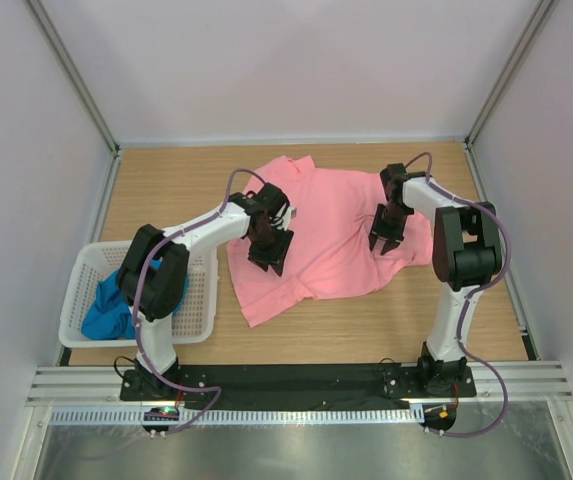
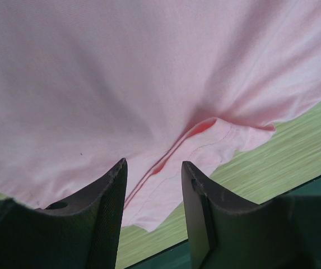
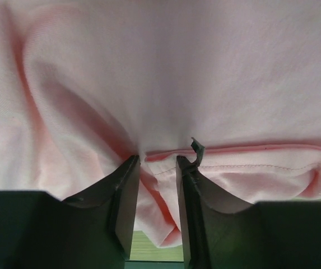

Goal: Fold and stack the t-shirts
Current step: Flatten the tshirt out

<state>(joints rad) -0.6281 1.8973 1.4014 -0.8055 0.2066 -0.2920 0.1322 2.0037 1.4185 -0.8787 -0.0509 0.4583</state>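
Observation:
The salmon pink t-shirt point(image 1: 331, 225) lies spread and rumpled on the middle of the wooden table. My left gripper point(image 1: 269, 252) is low over its left part; in the left wrist view it point(image 2: 154, 165) is open, with the shirt's turned-up hem point(image 2: 205, 140) just beyond the tips. My right gripper point(image 1: 383, 240) is at the shirt's right part; in the right wrist view it point(image 3: 158, 159) is closing on a bunched fold of pink fabric point(image 3: 177, 73), and creases run to its tips. The bright blue t-shirt point(image 1: 106, 310) lies crumpled in the basket.
The white perforated basket point(image 1: 203, 300) stands at the table's left, close to the left arm. Bare wood point(image 1: 396, 310) lies in front of the pink shirt. Pale walls close in the table's back and sides.

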